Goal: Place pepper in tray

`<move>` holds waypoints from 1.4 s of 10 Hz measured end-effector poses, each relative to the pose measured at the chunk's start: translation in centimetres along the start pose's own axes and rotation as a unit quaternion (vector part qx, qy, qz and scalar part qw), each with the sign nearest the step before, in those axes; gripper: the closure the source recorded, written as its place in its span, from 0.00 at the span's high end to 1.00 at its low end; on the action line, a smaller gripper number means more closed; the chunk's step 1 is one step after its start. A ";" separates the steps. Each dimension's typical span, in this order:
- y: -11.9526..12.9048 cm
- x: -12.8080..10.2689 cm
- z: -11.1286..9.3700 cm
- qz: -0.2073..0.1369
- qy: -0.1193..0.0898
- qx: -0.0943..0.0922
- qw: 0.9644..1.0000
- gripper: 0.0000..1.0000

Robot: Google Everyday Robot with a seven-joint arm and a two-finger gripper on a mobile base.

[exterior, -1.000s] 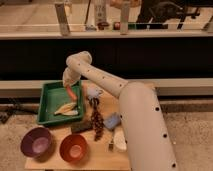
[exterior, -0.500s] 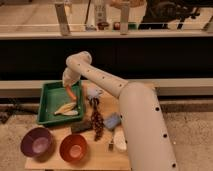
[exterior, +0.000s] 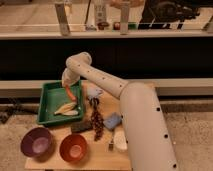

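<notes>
The green tray (exterior: 48, 93) sits at the back left of the small wooden table. My gripper (exterior: 67, 85) hangs over the tray's right half, at the end of the white arm that bends down from above. A slim red-orange pepper (exterior: 69, 93) hangs from the gripper, pointing down over the tray, just above a pale yellowish item (exterior: 67, 108) lying in the tray. The gripper is shut on the pepper's top end.
A purple bowl (exterior: 36, 142) and an orange bowl (exterior: 73, 147) stand at the front left. A dark reddish-brown beaded bunch (exterior: 97, 121), a dark block (exterior: 80, 127), a blue item (exterior: 112, 120) and a white item (exterior: 120, 141) lie mid-table. A pale object (exterior: 93, 91) lies by the tray.
</notes>
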State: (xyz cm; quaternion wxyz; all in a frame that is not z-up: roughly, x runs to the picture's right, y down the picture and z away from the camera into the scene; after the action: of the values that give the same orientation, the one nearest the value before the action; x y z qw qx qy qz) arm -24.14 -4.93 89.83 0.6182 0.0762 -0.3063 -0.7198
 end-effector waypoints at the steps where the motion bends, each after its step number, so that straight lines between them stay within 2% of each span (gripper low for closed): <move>1: -0.1 0.1 0.3 -0.003 0.004 0.005 1.000 0.00; 7: -1.3 1.5 2.2 -0.012 0.019 0.021 1.000 0.00; 10: -2.3 2.8 2.5 -0.023 0.040 0.036 0.998 0.00; 14: -3.7 4.2 3.4 -0.041 0.046 0.047 0.997 0.00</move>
State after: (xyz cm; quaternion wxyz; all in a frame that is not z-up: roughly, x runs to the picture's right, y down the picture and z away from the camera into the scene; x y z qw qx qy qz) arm -29.85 -7.46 91.69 0.5974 0.1504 -0.3081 -0.7249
